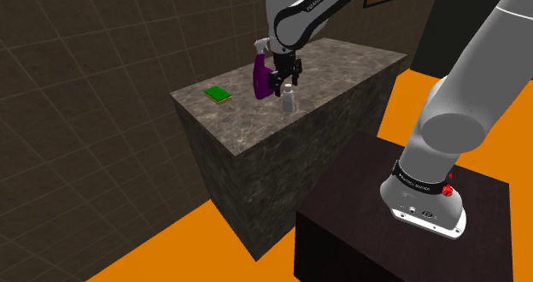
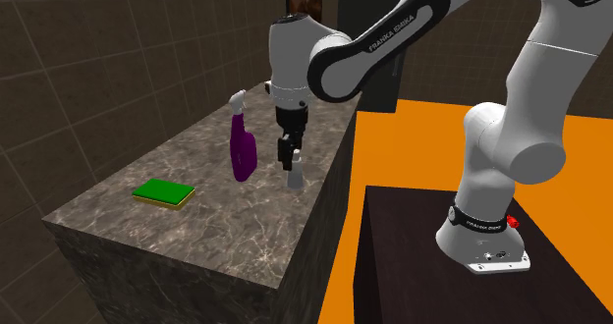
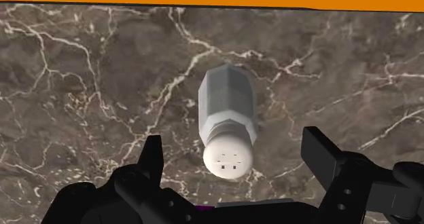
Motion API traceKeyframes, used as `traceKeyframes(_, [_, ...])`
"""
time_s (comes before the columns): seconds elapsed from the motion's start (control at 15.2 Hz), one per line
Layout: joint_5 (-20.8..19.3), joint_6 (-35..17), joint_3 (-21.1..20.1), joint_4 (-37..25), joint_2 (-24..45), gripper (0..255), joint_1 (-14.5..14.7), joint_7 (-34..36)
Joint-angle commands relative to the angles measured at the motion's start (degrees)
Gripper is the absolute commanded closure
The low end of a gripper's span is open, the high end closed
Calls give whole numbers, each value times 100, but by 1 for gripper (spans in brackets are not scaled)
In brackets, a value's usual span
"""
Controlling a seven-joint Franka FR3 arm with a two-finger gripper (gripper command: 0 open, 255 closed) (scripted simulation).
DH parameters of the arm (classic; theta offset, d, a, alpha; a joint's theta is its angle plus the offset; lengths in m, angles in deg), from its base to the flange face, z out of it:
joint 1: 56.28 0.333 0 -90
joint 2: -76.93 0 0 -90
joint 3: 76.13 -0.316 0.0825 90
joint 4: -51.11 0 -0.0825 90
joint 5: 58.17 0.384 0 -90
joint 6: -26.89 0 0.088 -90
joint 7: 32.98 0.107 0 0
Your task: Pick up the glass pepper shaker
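The pepper shaker (image 3: 227,114) is a pale grey faceted bottle with a white rounded cap with holes, standing upright on the marble counter (image 3: 88,87). It stands near the counter's edge facing the stand (image 1: 289,102) (image 2: 294,177). My black gripper (image 3: 234,163) hangs directly above it, open, with one finger on each side of the cap and neither touching it. From the side, the gripper (image 1: 281,84) (image 2: 289,155) sits just over the shaker's top.
A purple spray bottle (image 1: 261,73) (image 2: 242,147) stands right beside the gripper, on the side away from the stand. A flat green block (image 1: 219,94) (image 2: 164,192) lies farther along the counter. Orange floor (image 2: 393,155) lies below the counter's edge.
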Motion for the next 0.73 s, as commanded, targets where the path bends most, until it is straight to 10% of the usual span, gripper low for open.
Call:
traceKeyframes(0.0, [-8,-74,11,18,52,0,-9,-6])
traceKeyframes(0.07, [-7,-70,16,15,49,255,-13,-17])
traceKeyframes(0.66, [-8,-74,10,17,52,255,-9,-6])
